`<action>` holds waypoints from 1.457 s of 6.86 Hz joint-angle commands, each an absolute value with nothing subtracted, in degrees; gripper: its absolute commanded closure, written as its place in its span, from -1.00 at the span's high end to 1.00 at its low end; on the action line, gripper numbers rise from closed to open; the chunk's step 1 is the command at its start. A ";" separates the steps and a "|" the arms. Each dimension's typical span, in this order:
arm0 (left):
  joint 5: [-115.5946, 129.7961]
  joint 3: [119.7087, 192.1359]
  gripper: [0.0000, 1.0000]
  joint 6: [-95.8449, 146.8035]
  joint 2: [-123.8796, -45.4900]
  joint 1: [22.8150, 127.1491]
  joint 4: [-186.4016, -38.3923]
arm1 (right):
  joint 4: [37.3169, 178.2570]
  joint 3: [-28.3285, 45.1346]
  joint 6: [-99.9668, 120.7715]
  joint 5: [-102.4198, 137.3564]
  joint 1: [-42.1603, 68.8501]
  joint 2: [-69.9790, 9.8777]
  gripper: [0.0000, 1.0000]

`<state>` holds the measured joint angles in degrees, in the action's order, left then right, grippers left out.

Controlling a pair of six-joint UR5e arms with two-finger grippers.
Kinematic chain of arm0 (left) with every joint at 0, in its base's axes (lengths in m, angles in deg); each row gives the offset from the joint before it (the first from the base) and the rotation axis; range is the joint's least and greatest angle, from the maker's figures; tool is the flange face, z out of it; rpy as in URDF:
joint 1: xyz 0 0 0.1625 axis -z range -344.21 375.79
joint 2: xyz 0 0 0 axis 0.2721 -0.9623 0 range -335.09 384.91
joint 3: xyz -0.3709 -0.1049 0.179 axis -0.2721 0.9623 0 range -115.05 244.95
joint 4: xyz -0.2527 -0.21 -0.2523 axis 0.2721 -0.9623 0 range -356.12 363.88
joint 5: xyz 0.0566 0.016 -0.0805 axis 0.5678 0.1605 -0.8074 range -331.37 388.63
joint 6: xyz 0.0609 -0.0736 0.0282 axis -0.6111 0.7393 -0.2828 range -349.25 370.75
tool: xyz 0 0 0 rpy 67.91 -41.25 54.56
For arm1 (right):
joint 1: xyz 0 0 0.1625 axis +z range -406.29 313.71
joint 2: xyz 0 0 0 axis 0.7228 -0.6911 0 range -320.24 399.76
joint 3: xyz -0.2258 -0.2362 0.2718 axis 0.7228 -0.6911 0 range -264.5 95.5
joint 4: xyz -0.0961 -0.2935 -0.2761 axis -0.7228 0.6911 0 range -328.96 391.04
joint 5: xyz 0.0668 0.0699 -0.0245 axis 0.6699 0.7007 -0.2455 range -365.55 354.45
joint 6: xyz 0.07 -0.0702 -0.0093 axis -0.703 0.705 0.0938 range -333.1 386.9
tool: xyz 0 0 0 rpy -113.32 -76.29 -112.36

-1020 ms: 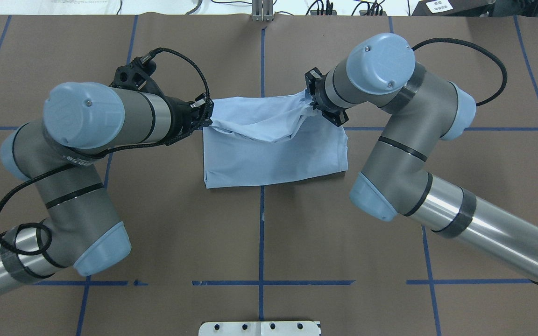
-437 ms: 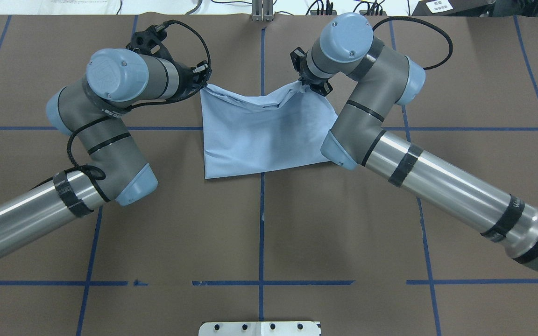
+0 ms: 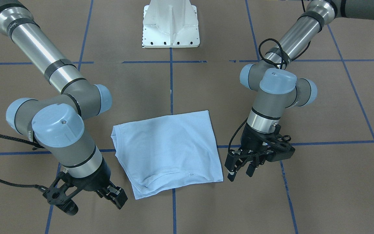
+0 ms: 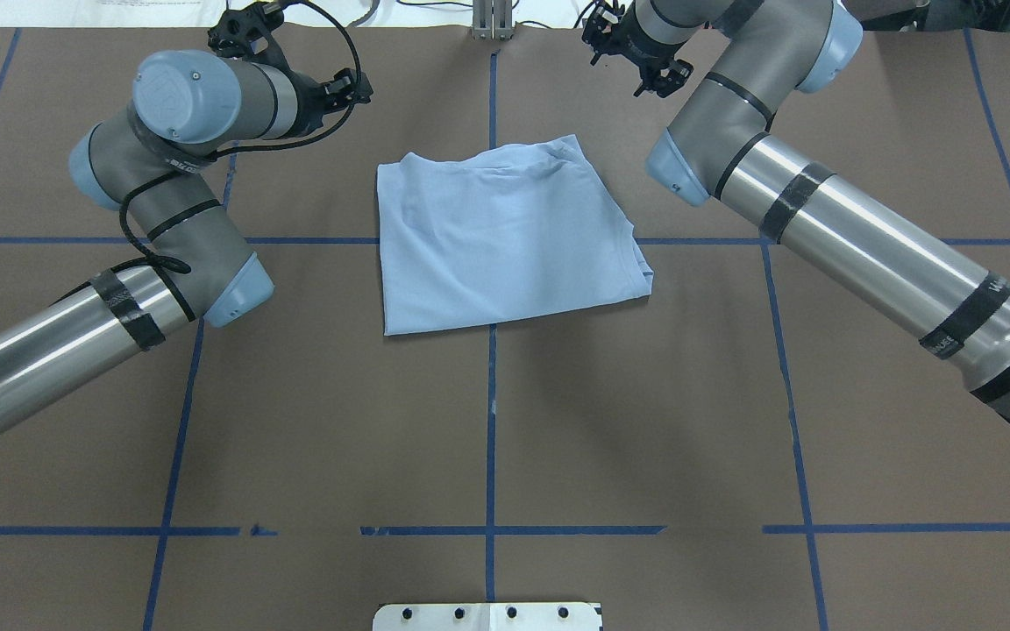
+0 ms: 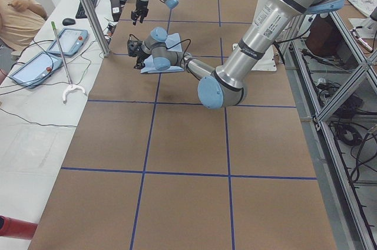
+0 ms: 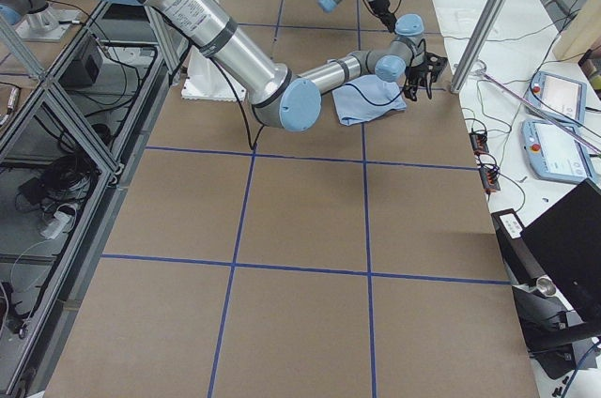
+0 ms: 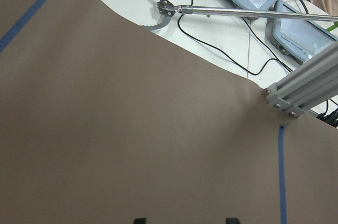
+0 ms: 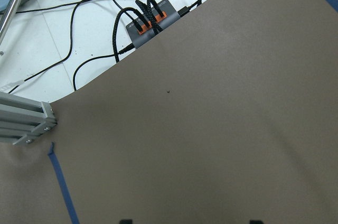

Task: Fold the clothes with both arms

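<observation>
The light blue T-shirt (image 4: pixel 505 232) lies folded in a rough rectangle on the brown table, also in the front-facing view (image 3: pixel 167 152). Its print and label are hidden. My left gripper (image 4: pixel 352 88) is open and empty, beyond the shirt's far left corner; in the front-facing view (image 3: pixel 240 172) it hangs just beside the shirt's corner, apart from it. My right gripper (image 4: pixel 636 61) is open and empty, beyond the far right corner, and it also shows in the front-facing view (image 3: pixel 117 196). Both wrist views show bare table, the cables beyond its edge and wide-apart fingertips (image 7: pixel 138 220) (image 8: pixel 255 221).
The white pedestal base (image 3: pixel 170 26) stands at the robot's side of the table. An aluminium post (image 4: pixel 492 22) stands at the far edge. Cables, a power strip (image 8: pixel 153 20) and teach pendants (image 7: pixel 303 23) lie beyond that edge. A person (image 5: pixel 17 14) sits at the side.
Both grippers have let go of the shirt's far edge and moved away toward the far side of the table. The lifted edge has dropped and the shirt lies flat.
</observation>
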<state>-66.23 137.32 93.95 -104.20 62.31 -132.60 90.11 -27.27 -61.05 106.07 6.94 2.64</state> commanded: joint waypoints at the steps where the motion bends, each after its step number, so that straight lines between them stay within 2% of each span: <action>1: -72.74 148.74 1.00 92.85 -96.43 62.63 -132.26 | 90.62 -25.90 -57.84 107.47 7.76 0.14 1.00; 3: -77.69 157.64 1.00 80.34 -88.42 65.16 -130.95 | 91.33 -14.50 -38.51 113.14 14.93 -15.62 1.00; 5: -81.03 167.56 1.00 62.80 -80.68 71.21 -119.85 | 91.77 -12.43 -14.18 122.73 28.18 -25.59 1.00; 6: -84.88 172.22 1.00 52.95 -78.21 76.29 -112.38 | 96.47 -11.04 -5.61 126.25 34.25 -26.85 1.00; 8: -96.21 172.63 1.00 26.97 -75.12 92.86 -103.04 | 115.41 -0.44 14.48 129.01 41.75 -32.20 1.00; 10: -99.84 171.12 1.00 8.35 -73.98 101.53 -88.57 | 121.12 1.87 27.58 129.18 44.93 -36.86 1.00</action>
